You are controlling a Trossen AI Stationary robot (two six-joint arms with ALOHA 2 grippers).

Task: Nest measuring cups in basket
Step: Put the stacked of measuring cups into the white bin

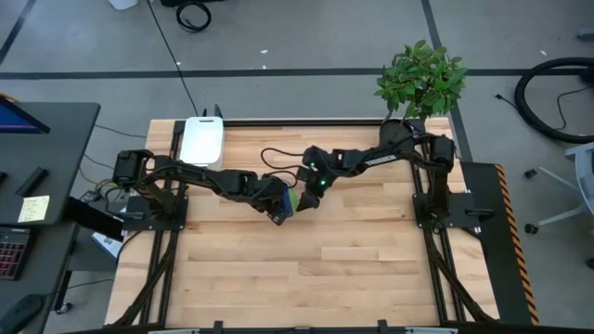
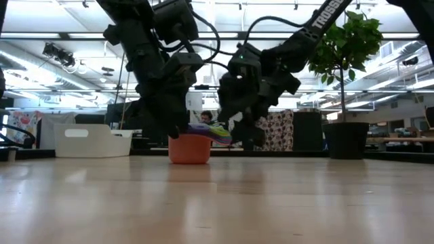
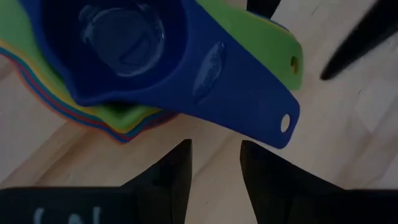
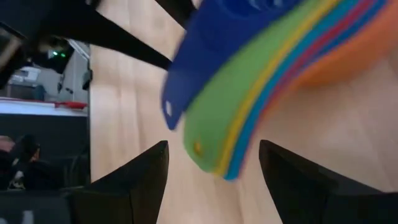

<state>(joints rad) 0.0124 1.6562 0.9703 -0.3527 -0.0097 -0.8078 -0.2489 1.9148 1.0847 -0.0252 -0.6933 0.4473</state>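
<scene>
Left gripper (image 3: 214, 168), jaws parted and empty, and right gripper (image 4: 211, 165), jaws wide, flank the nested measuring cups (image 1: 293, 200) at desk centre; basket (image 1: 201, 141) near the far-left corner; light, stiff, slippery plastic, best pinched by the fanned handles (image 3: 261, 93).

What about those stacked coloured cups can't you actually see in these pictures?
- High view: measuring cups almost wholly covered by both grippers.
- Low view: only the orange cup shows clearly; the rest sit nested in it, handles showing.
- Left wrist view: the stack runs off the picture's edge.
- Basket: contents too small to make out.
</scene>
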